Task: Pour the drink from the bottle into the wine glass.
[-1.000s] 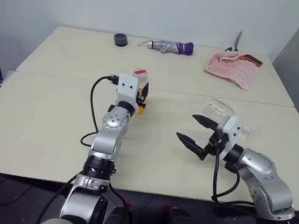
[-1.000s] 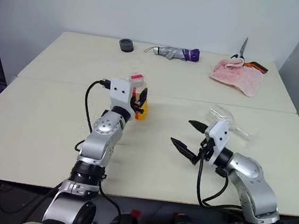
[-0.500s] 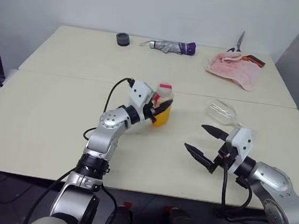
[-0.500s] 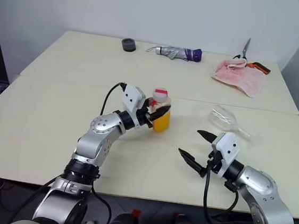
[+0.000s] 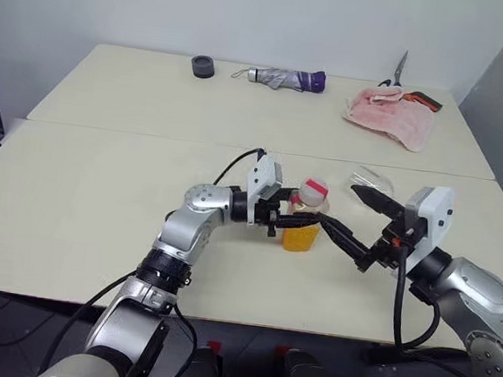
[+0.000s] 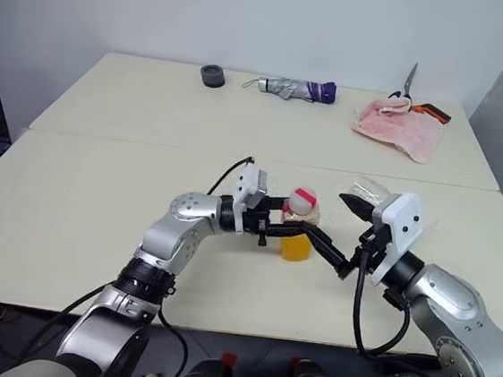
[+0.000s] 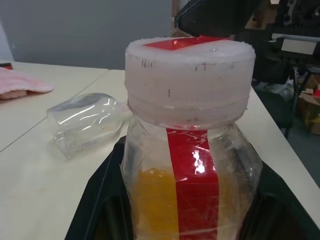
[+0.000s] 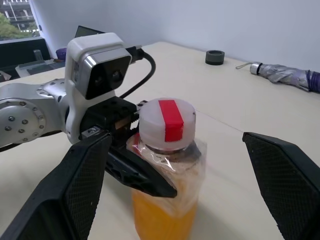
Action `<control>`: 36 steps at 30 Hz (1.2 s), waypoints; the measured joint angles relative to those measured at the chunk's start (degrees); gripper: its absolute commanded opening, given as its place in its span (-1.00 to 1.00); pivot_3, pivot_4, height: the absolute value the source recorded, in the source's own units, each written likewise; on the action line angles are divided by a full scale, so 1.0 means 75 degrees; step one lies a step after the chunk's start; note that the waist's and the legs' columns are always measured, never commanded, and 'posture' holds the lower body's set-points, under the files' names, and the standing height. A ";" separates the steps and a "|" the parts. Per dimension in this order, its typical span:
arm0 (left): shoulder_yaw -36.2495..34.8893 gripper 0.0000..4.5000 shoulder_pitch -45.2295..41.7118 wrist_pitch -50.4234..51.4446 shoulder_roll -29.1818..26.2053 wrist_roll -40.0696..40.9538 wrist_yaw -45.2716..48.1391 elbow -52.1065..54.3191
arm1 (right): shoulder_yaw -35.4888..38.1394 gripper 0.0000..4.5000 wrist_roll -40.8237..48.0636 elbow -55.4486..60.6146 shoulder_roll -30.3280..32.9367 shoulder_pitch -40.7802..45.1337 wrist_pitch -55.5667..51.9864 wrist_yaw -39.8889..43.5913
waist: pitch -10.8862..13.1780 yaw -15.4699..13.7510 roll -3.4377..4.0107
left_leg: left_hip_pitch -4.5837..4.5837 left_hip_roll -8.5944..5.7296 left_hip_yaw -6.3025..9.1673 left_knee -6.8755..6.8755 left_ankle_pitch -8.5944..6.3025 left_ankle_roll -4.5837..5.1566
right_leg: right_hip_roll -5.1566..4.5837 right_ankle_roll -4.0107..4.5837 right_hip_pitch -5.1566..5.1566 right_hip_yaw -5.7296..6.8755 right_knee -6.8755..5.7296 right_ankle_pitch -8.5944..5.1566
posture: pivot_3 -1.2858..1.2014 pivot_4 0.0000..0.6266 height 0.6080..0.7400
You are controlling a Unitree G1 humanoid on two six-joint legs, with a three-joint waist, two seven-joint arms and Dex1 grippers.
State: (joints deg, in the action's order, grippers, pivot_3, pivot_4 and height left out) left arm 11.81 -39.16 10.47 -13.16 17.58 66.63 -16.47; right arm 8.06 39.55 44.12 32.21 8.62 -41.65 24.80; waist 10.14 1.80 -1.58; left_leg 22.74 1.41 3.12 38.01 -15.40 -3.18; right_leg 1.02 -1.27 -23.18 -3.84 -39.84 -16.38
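Holding the bottle (image 5: 304,219) upright just above the tabletop (image 5: 79,197), the left fingers (image 8: 131,172) are clamped tight on its upper body from the side, the left gripper (image 5: 277,220) reaching in level across the robot's front. The drink (image 8: 162,220) fills only the lower half, and the pale cap (image 8: 166,124) with its red strip is on top, so nothing can pour yet. The right gripper (image 5: 354,219) faces it from the other side with its fingers (image 8: 86,185) spread as wide as they go and holding nothing: one tip lies beside the bottle's neck, the other stands off behind it, so the cap sits between them and slightly above the lower tip. The bottle's long axis is vertical, square to the right fingers' line of reach. That looks like the relation the next move hangs on: the right hand is the free one and the nearer to the cap, and would have to close on it from the side.

Just beyond the right fingers, the glass (image 7: 85,122) lies on its side on the tabletop, bowl towards the bottle. It would need standing up before any pour.
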 measured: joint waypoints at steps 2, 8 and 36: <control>0.0030 -0.15 -0.0053 -0.0029 0.0033 -0.0005 0.0138 -0.0080 | -0.0065 1.00 0.0002 0.0001 0.0049 0.0156 -0.0090 -0.0020 | 0.0000 0.0001 0.0000 | 0.0001 0.0000 0.0000 -0.0002 0.0000 0.0000 | 0.0000 -0.0001 0.0000 0.0000 0.0003 -0.0001 | 0.03 -0.52 1.00; 0.0102 -0.15 -0.0200 -0.0231 0.0141 -0.0105 0.0399 -0.0319 | -0.0578 1.00 -0.0127 -0.0175 -0.0018 0.0730 -0.0189 -0.0210 | 0.0000 0.0001 0.0000 | 0.0003 0.0002 0.0001 -0.0001 0.0000 0.0000 | 0.0000 0.0001 -0.0001 0.0000 0.0004 0.0001 | 0.03 -0.52 1.00; 0.0202 -0.16 -0.0272 -0.0470 0.0149 -0.0222 0.0805 -0.0417 | -0.1587 -0.17 -0.0792 -0.2981 0.1124 0.2316 0.1585 0.3484 | 0.0006 0.0016 0.0006 | -0.0002 0.0002 -0.0004 0.0002 -0.0001 0.0003 | 0.0004 0.0003 -0.0002 0.0003 0.0007 0.0004 | 0.03 -0.52 1.00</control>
State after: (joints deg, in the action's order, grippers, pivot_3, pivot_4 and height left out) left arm 13.33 -41.20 6.95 -12.05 15.92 72.66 -19.60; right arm -3.84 33.61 21.76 40.64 25.99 -29.76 50.93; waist 10.19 1.92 -1.53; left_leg 22.72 1.43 3.09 38.03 -15.40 -3.16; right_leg 1.05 -1.25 -23.20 -3.82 -39.79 -16.35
